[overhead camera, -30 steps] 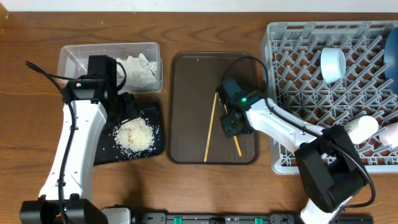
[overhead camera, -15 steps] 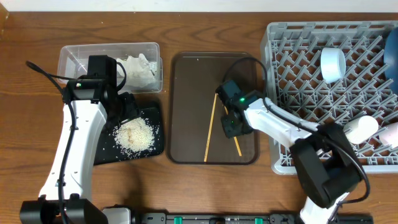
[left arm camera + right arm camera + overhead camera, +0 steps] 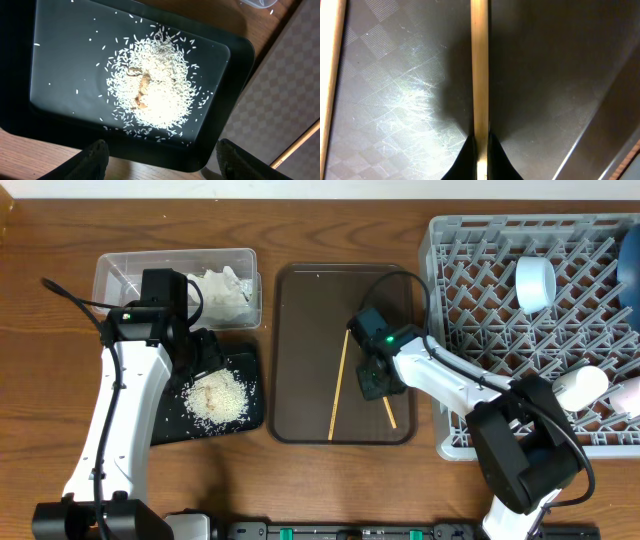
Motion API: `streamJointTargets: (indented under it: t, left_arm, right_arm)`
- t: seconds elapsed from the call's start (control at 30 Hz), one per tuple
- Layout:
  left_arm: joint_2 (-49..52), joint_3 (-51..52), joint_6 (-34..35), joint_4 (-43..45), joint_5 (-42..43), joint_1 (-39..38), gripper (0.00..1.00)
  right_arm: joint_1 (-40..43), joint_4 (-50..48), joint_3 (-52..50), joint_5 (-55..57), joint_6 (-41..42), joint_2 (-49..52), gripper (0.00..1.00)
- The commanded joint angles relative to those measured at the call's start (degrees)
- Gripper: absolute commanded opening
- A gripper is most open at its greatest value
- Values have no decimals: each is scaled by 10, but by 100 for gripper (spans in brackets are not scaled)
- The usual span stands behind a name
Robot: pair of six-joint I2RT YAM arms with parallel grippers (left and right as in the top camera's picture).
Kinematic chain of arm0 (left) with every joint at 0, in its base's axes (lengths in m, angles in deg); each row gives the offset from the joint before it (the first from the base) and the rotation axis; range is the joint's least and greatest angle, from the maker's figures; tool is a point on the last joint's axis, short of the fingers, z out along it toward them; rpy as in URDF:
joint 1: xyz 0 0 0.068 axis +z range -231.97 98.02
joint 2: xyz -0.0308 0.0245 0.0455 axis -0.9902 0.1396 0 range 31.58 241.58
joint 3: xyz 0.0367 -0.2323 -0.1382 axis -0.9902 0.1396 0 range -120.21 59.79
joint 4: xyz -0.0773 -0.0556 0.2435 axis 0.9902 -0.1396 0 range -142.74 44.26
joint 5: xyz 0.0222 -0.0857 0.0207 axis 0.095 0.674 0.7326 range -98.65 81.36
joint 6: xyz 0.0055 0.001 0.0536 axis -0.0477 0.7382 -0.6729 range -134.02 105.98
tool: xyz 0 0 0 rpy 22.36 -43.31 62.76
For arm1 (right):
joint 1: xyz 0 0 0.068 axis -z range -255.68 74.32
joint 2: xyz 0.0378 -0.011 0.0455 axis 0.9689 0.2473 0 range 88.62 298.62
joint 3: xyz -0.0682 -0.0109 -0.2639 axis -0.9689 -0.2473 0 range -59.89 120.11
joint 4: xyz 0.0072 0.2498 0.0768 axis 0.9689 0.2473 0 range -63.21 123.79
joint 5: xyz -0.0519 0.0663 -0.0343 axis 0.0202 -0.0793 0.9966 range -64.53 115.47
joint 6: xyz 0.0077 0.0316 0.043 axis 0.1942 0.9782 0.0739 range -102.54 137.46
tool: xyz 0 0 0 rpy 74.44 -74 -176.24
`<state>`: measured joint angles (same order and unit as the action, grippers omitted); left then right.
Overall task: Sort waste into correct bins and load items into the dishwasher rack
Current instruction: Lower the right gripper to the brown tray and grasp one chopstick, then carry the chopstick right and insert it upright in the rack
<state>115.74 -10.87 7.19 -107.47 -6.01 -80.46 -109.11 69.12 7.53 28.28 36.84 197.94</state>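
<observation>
My right gripper (image 3: pixel 373 383) is shut on a wooden chopstick (image 3: pixel 480 70) over the brown serving tray (image 3: pixel 300 300); its free end sticks out toward the tray's front right (image 3: pixel 389 415). The second chopstick (image 3: pixel 338 385) lies on that tray, also at the left edge of the right wrist view (image 3: pixel 331 75). My left gripper (image 3: pixel 160 162) is open and empty above the black tray (image 3: pixel 60 45), which holds the rice heap (image 3: pixel 150 97). The crumpled napkin (image 3: pixel 225 288) lies in the clear tub (image 3: pixel 125 265). The grey rack (image 3: pixel 480 300) holds a white cup (image 3: pixel 536 283), another cup (image 3: pixel 580 387) and the dark-blue plate (image 3: pixel 630 255).
The brown serving tray sits between the black tray and the rack. The clear tub stands behind the black tray. Bare wooden table (image 3: pixel 60 380) lies to the left and along the front edge.
The chopstick in my right gripper has swung slightly; its free end now points further to the tray's front right. The left arm has not moved.
</observation>
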Motion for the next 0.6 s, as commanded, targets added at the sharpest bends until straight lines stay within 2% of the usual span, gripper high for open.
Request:
streamJointTargets:
  t: [0.0, 0.3, 0.47, 0.57]
  left_arm:
    - [-7, 3, 5, -3, -3, 3, 72]
    - [-7, 3, 5, -3, -3, 3, 72]
    - [-7, 3, 5, -3, -3, 3, 72]
    - [-7, 3, 5, -3, -3, 3, 72]
  right_arm:
    - [12, 4, -1, -2, 0, -3, 1]
    - [62, 12, 32, -2, -68, -158, 1]
    - [134, 21, 32, 0, -75, -236, 1]
    - [187, 38, 32, 0, -75, -247, 1]
